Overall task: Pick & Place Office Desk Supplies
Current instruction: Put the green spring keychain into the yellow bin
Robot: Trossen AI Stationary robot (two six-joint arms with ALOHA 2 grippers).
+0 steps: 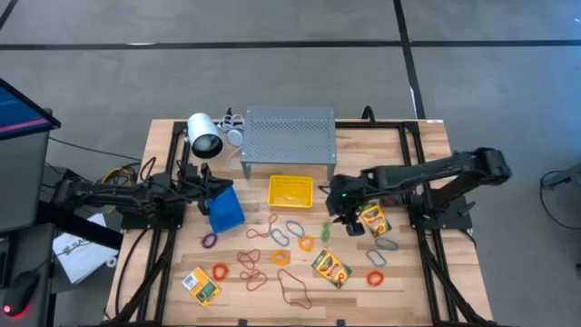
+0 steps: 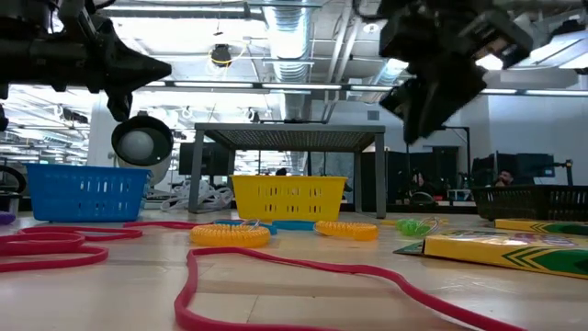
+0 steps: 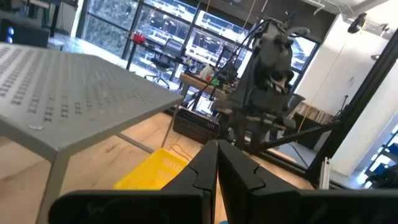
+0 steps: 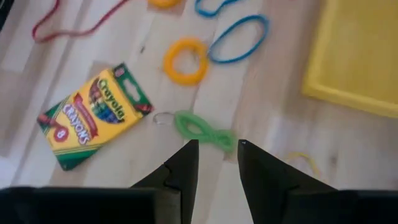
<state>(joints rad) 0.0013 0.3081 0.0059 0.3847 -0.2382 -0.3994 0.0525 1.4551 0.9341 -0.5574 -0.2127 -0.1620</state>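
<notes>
Seen from above, most supplies lie loose on your surface: rubber bands scattered from 7 to 4 o'clock, with crayon boxes among them. The yellow bin looks nearly empty, so the sorting is barely begun. Your right hand hovers, fingers spread, above a green band. Your left hand, pressed together, waits at 9 o'clock.

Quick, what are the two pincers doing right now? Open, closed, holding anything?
Left pincer: closed, holding nothing visible, up by the blue bin.
Right pincer: open, empty, just above the green rubber band.
</notes>
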